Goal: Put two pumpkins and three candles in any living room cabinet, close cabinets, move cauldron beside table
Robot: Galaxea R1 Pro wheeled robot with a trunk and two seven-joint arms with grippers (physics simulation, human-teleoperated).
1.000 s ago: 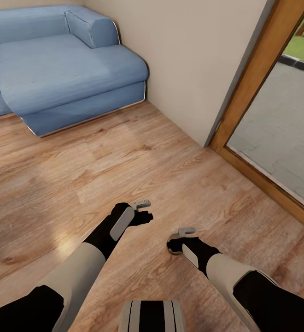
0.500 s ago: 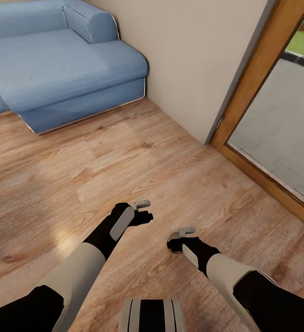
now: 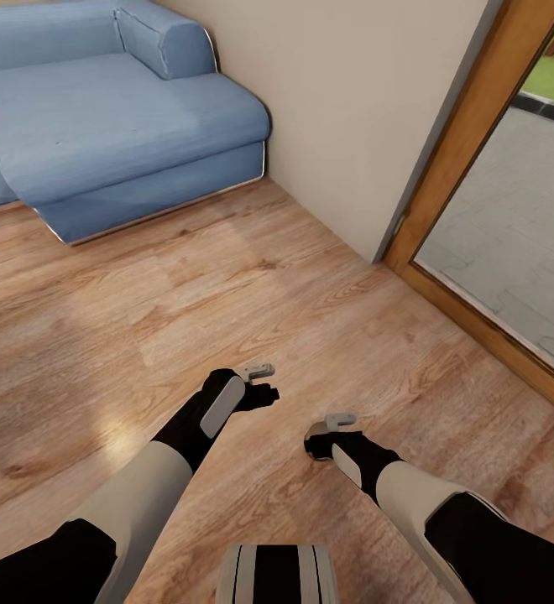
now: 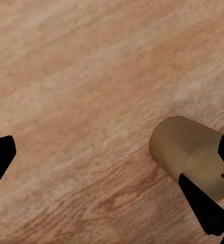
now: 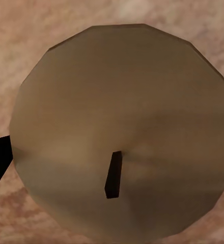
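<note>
Gripping candle [image 3: 317, 442], right gripper [image 3: 323, 436], sofa [image 3: 117, 126] beyond

A warm, light-brown wood-plank floor [image 3: 227, 310] with visible grain runs from the near edge up to the beige wall. A large blue fabric sofa with a chaise [image 3: 117, 126] stands on it at the far left, its pale base rim meeting the boards, its right end close to the wall corner. Along the floor's right edge runs the honey-coloured wooden frame of a glazed door [image 3: 478, 327]. The short tan-brown cylindrical candle [image 5: 119, 137] is held above the boards in my right gripper.
</note>
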